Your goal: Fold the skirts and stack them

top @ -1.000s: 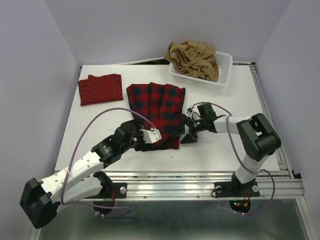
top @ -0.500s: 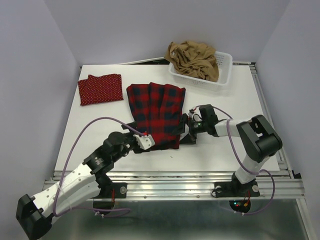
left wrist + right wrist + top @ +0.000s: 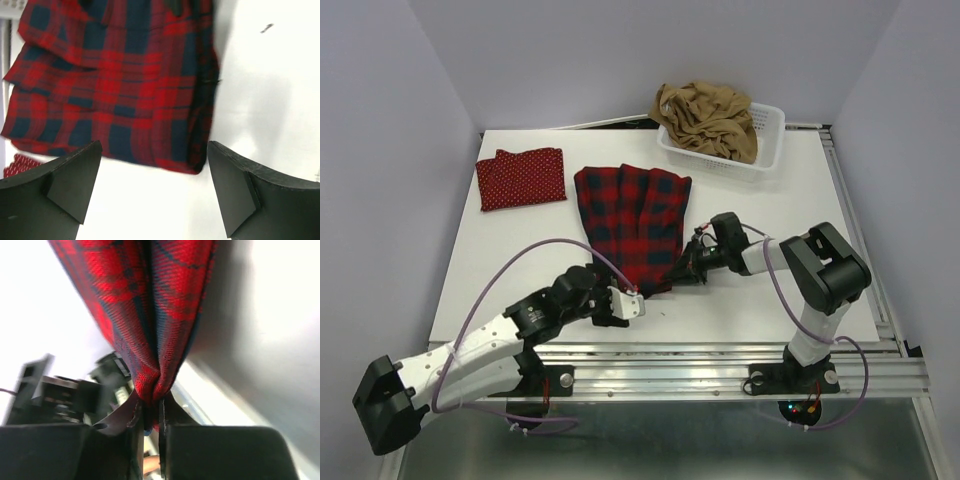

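From above, you had the plaid skirt (image 3: 635, 225) lying flat mid-table, with the right gripper (image 3: 688, 268) pinched shut on its edge at about 4 o'clock and the left gripper (image 3: 628, 305) spread wide and empty just past its near hem at 6 o'clock. The dotted skirt (image 3: 520, 178) lay folded at 10 o'clock from the plaid skirt, with only a narrow gap between them, and the tan-brown skirt (image 3: 705, 118) sat heaped in the white mesh basket (image 3: 768, 140) at 1 o'clock. Through your left wrist camera, the left gripper (image 3: 154, 150) held its fingers (image 3: 65, 185) far apart over the white table (image 3: 260, 90), the plaid skirt (image 3: 120, 85) filled the frame toward 12 o'clock, and a sliver of the dotted skirt (image 3: 17, 162) showed at 8 o'clock. Through your right wrist camera, the right gripper (image 3: 152, 412) had its fingers (image 3: 215, 450) clamped on a doubled fold of the plaid skirt (image 3: 150, 305), which rose toward 12 o'clock
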Controlling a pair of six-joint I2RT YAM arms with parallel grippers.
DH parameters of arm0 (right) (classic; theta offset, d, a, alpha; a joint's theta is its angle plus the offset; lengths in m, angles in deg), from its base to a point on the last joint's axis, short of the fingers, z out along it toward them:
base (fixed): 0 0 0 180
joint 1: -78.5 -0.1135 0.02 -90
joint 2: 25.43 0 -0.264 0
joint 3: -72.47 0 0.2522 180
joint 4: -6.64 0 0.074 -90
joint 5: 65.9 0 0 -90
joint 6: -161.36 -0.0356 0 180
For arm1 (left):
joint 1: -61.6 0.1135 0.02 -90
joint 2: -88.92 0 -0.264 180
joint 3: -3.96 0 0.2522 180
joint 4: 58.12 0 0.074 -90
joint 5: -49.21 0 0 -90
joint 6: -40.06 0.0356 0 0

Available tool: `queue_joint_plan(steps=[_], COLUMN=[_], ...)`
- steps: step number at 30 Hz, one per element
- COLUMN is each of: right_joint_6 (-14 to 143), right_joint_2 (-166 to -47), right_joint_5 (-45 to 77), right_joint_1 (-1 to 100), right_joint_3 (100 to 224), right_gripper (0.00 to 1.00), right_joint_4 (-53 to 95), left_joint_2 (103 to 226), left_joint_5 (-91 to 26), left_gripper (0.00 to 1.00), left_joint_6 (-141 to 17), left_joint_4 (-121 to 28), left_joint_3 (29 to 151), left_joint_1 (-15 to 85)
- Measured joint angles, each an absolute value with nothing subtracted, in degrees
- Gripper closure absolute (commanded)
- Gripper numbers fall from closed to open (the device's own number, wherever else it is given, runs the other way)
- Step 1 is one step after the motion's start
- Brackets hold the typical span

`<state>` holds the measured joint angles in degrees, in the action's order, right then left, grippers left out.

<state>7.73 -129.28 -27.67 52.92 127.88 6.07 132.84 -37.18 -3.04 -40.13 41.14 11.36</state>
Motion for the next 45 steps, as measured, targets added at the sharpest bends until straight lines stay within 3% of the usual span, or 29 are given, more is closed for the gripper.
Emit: queue_joint_plan(steps=[6, 13, 25, 32, 35, 38, 44, 45], right_joint_6=[-5.3, -15.3, -18.3, -18.9, -19.4, -19.7, -19.2, -18.8], right_joint_2=[-129.3, -129.5, -129.5, -129.5, -129.5, -129.5, -129.5, -129.5], right_joint_5=[-30.0, -30.9, -31.0, -31.3, -31.6, -31.9, -33.0, -33.2], right_joint_1=[52.9, 52.9, 52.9, 52.9, 52.9, 52.9, 52.9, 52.9], right_joint_3=[127.6, 126.7, 125.6, 125.6, 125.6, 125.3, 123.9, 123.9], right_gripper=[0.99, 0.99, 0.99, 0.99, 0.99, 0.99, 0.99, 0.99], right_joint_4=[-4.3, -15.7, -19.6, -20.5, -20.9, -21.3, -21.5, -21.4], left_joint_2=[138.7, 146.6, 147.2, 155.1, 156.1, 156.0, 154.3, 154.2], left_joint_5=[-36.1, -39.1, -48.2, -49.1, -49.8, -51.3, -53.3, -53.5], left_gripper=[0.01, 0.01, 0.01, 0.01, 0.11, 0.32, 0.53, 0.61], left_joint_6=[-7.2, -13.6, -14.5, -15.9, -16.2, -16.2, -15.8, -15.6], left_joint_4=[-39.5, -44.5, -56.1, -60.8, -61.7, -62.8, -63.4, -63.5], left_joint_3=[43.4, 43.6, 39.9, 38.8, 38.2, 37.5, 36.5, 36.4], left_joint_1=[4.4, 3.3, 2.7, 2.4, 2.4, 2.4, 2.4, 2.4])
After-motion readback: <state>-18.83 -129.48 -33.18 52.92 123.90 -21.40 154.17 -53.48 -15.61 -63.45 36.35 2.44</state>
